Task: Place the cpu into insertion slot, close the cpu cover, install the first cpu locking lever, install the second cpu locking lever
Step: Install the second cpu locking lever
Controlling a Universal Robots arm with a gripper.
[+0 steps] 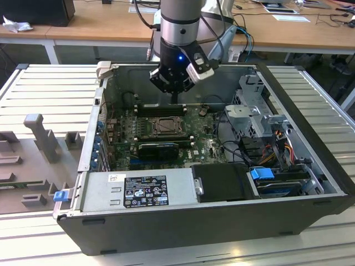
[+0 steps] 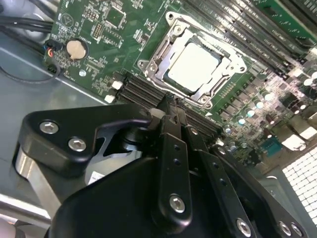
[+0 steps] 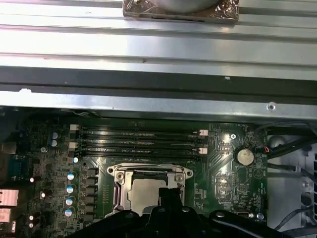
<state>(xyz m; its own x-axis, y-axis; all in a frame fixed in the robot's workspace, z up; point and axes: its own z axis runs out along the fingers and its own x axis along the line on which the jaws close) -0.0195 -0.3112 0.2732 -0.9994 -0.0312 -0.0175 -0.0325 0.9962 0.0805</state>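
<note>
Risk noted first: the cpu point(image 2: 194, 66) already lies in the insertion slot point(image 2: 148, 67), and the cpu cover point(image 2: 224, 63) appears folded down around it, its window framing the silver top; I judge the levers are not yet latched, though the thin wire levers cannot be picked out with confidence. If the hand point(image 2: 168, 106) presses off-centre or drags across the frame, the cover could spring up or the chip could shift on the socket pins, and bent pins would be the costly outcome. The memory slots point(image 2: 148, 91) lie just beside the fingertips, so a sideways slip could strike them. State of the hand: in the second wrist view the two black fingers point(image 2: 173, 148) look pressed together, tips meeting near the lower edge of the socket, with nothing held between them. Whether the tips actually touch the board cannot be told. In the exterior view the hand point(image 1: 175, 98) hangs inside the open computer case point(image 1: 310, 194), at upper centre of the frame, directly above the socket region. In the first wrist view the cpu point(image 3: 146, 191) sits at lower centre, partly behind the fingers.
</note>
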